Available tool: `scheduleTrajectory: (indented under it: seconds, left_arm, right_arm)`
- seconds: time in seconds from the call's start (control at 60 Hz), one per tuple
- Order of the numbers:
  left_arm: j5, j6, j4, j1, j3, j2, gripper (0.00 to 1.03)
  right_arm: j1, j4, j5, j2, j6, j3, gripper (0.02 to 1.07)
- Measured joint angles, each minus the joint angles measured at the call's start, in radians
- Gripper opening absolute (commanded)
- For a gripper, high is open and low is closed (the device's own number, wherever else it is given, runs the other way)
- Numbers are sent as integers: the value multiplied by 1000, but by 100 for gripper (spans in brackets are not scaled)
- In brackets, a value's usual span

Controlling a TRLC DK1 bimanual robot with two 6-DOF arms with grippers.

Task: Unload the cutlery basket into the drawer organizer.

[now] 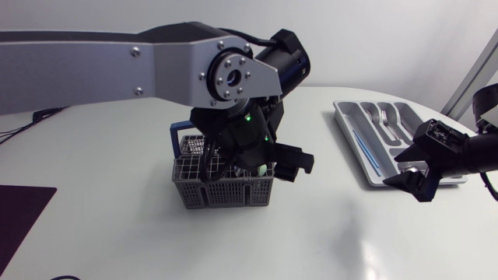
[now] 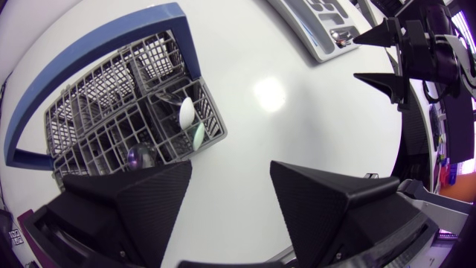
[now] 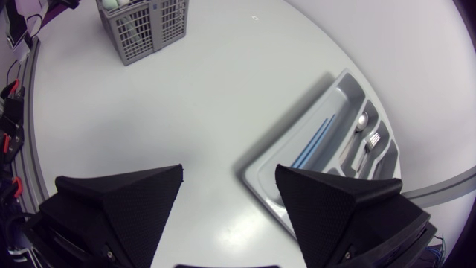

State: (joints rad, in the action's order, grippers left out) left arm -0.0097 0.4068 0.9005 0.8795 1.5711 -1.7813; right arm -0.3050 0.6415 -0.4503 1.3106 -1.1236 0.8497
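Both end effectors wide open, nothing grabbed, basket still loaded

The grey wire cutlery basket [image 2: 126, 112] with the blue handle sits just under and ahead of the left end effector [image 2: 230, 167]. A white piece [image 2: 186, 112] and a mint-green piece [image 2: 198, 134] stand on end in the compartment nearest it. The grey drawer organizer [image 3: 297, 128] lies on the counter [image 3: 186, 97] just ahead of the right end effector [image 3: 228, 170], its long axis running away from it. A fork [image 3: 372, 141], spoon [image 3: 361, 120] and two thin blue sticks [image 3: 311, 141] lie lengthwise in its slots.
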Motion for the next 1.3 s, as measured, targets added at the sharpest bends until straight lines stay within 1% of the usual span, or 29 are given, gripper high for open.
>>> scheduleTrajectory:
  seconds: [0.033, 0.4, 0.417, 0.467, 0.6, 0.9, 0.933, 1.217, 1.233, 1.3]
  left_arm:
    - [-1, -12, 0, -1, 2, -1, 65]
    - [-12, -103, 0, -21, 14, -19, 65]
    - [-15, -106, -1, -21, 14, -21, 63]
    - [-22, -121, 0, -21, 14, -26, 54]
    - [-31, -152, -9, -21, 14, -31, 42]
    - [-35, -183, -22, -21, 14, -47, 42]
    - [-38, -184, -24, -21, 14, -51, 38]
    - [-52, -206, -38, -21, 14, -62, 38]
    - [-52, -206, -38, -21, 14, -62, 37]
    - [-53, -208, -38, -21, 14, -66, 29]
  right_arm:
    - [16, 4, -2, -16, 13, -15, 92]
    - [150, 13, -23, -150, 127, -122, 92]
    - [157, 13, -23, -155, 131, -127, 92]
    - [179, 13, -25, -174, 147, -142, 92]
    - [226, 14, -26, -216, 183, -171, 92]
    - [315, 14, -25, -297, 261, -215, 92]
    - [324, 14, -25, -306, 266, -220, 92]
    - [344, 14, -26, -328, 287, -235, 92]
    - [346, 14, -25, -330, 287, -237, 92]
    - [351, 14, -26, -335, 288, -241, 92]
